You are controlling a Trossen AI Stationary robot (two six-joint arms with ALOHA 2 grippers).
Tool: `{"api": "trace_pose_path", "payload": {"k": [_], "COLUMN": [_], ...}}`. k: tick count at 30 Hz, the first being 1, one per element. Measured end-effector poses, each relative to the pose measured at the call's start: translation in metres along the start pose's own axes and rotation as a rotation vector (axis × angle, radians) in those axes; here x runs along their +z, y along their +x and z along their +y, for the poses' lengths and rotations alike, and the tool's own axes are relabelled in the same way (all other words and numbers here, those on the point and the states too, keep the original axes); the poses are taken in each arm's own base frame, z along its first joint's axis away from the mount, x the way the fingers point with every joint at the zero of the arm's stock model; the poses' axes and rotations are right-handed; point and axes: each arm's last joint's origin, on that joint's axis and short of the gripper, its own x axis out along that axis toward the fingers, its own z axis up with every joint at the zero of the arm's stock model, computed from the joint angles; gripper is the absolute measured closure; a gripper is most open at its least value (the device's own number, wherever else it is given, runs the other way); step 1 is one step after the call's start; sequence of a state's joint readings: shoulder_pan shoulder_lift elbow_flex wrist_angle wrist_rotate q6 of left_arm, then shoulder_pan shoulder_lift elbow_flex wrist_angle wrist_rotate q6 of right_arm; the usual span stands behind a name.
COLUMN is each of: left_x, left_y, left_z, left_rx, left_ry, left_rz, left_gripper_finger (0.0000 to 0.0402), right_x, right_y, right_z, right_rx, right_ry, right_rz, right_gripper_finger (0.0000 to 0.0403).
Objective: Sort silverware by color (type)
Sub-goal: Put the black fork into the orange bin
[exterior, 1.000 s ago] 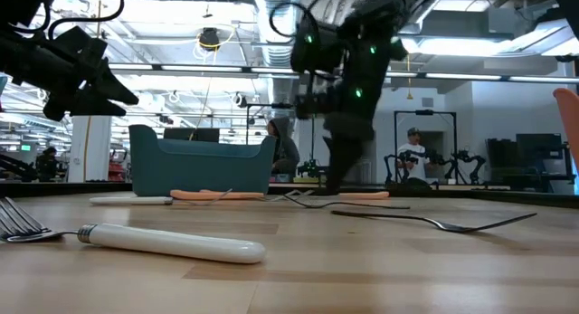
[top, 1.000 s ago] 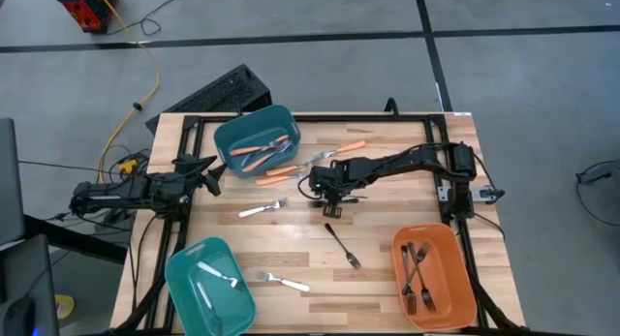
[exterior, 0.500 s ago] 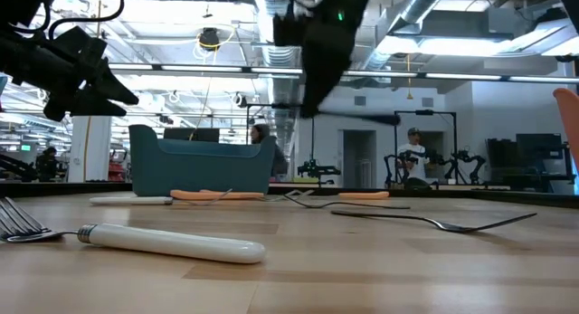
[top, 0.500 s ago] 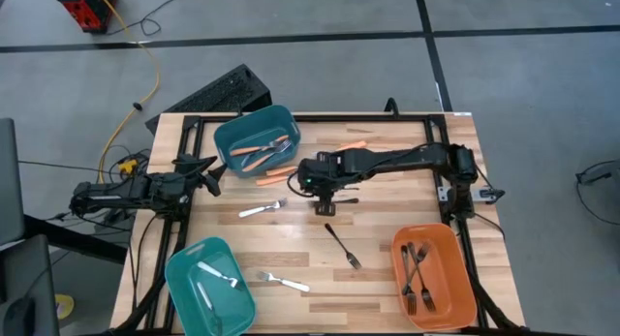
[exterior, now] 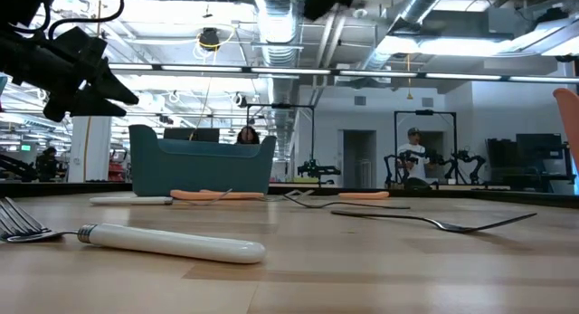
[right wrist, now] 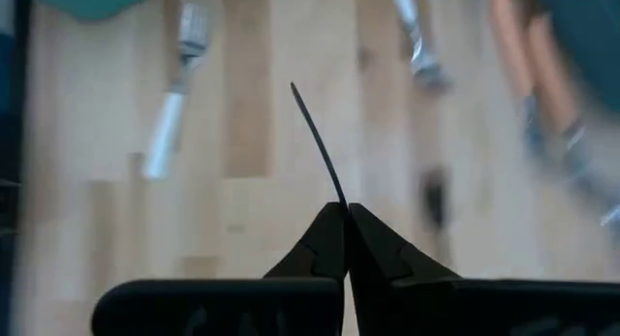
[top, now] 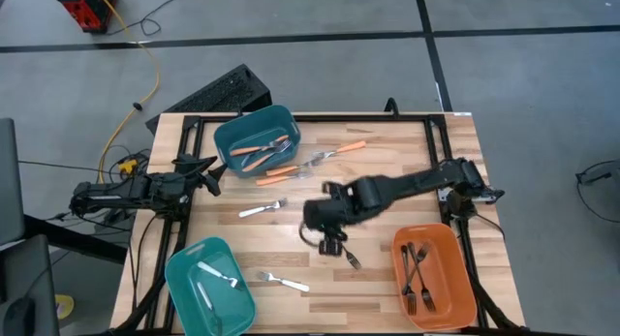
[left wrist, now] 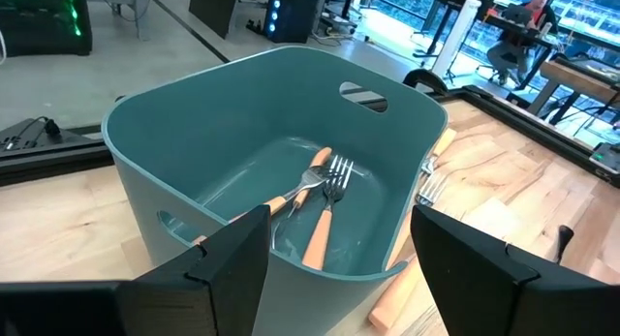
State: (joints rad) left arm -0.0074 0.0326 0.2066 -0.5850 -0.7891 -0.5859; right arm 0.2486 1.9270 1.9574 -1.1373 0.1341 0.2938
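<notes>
Done: orange forks point(top: 260, 152) in far teal bin point(top: 256, 137), black forks point(top: 417, 273) in orange bin point(top: 436, 278).
Left: forks lying loose near that teal bin.
Right gripper point(right wrist: 345, 212): pinched tight on thin black fork point(right wrist: 318, 147).
Left gripper point(left wrist: 339, 268): wide open, empty, beside teal bin.

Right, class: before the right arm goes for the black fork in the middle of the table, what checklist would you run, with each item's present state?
1. Right gripper is lined up above the black fork: ok.
2. Its jaws are open for a grasp: not ok, they are shut on a thin black fork.
3. The fork lies flat on the table, clear of other cutlery: ok.
4. The orange bin holding black forks has room: ok.
5. The left gripper is out of the way: ok, it waits open at the left edge by the far teal bin.
</notes>
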Motion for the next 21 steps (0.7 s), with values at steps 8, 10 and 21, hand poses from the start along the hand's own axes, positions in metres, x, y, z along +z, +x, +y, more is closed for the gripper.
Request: {"api": "trace_pose_path", "payload": {"k": [8,10,21], "left_x": [0.000,0.000,0.001], "left_y": [0.000,0.000,0.000], "left_z": [0.000,0.000,-0.001], "left_rx": [0.000,0.000,-0.024], "left_ry": [0.012,0.002,-0.015], "left_rz": [0.000,0.000,-0.003], "left_gripper_finger": [0.0167,0.0167,0.0167], "right_x": [-0.046,-0.062,-0.138], "right_y": [-0.025,-0.034,-0.094], "right_z": [0.057,0.072,0.139], "right_rx": [-0.083,-0.137,-0.171], "right_ry": [0.465,0.566,0.958], "right_rz": [0.221,0.271,0.123], "right_gripper_finger": [0.0378,0.0379,0.0378]}}
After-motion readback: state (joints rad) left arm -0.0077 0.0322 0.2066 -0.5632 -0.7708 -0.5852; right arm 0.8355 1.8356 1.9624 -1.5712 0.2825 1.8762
